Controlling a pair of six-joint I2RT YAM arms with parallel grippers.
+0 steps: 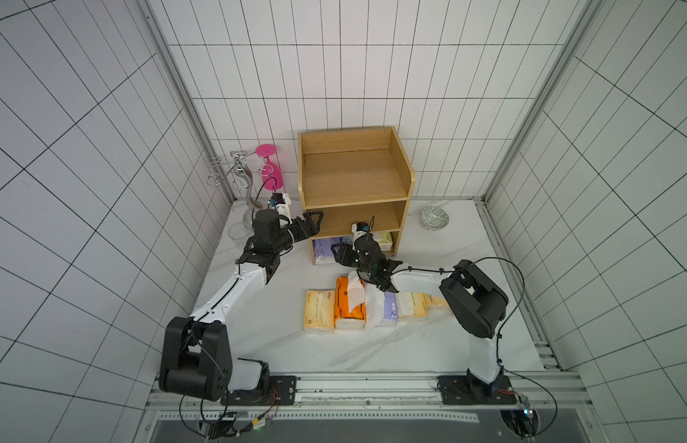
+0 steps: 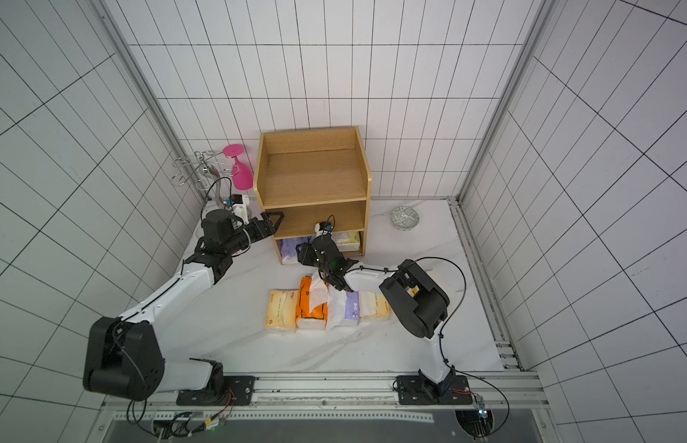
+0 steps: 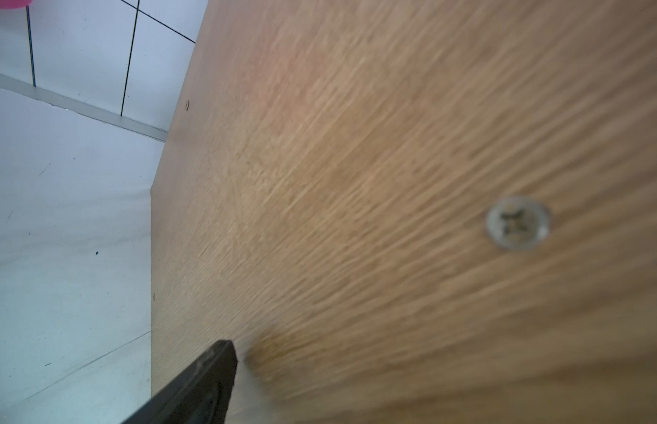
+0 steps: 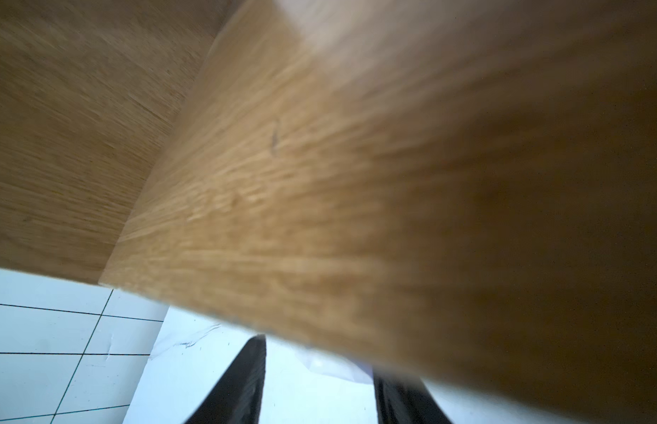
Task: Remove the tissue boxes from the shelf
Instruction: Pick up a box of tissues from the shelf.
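Observation:
The wooden shelf (image 1: pixel 353 172) (image 2: pixel 313 172) stands at the back wall with its top and middle tiers bare. Its bottom tier holds a purple tissue pack (image 1: pixel 326 247) on the left and a cream one (image 1: pixel 383 239) on the right. My right gripper (image 1: pixel 340 254) (image 4: pixel 319 367) is at the mouth of that tier, open, with the purple pack's corner (image 4: pixel 334 369) between its fingers (image 4: pixel 242 381). My left gripper (image 1: pixel 313 221) is at the front edge of the shelf's left side panel (image 3: pixel 356 183). Only one of its fingers (image 3: pixel 217 378) shows. Several packs (image 1: pixel 347 303) lie in a row on the table.
A silver wire stand (image 1: pixel 234 172) with a pink glass (image 1: pixel 271 168) hanging on it stands left of the shelf. A clear glass (image 1: pixel 237 230) sits by my left wrist. A patterned bowl (image 1: pixel 434 218) lies right of the shelf. My right forearm (image 1: pixel 418 282) hangs over the row of packs.

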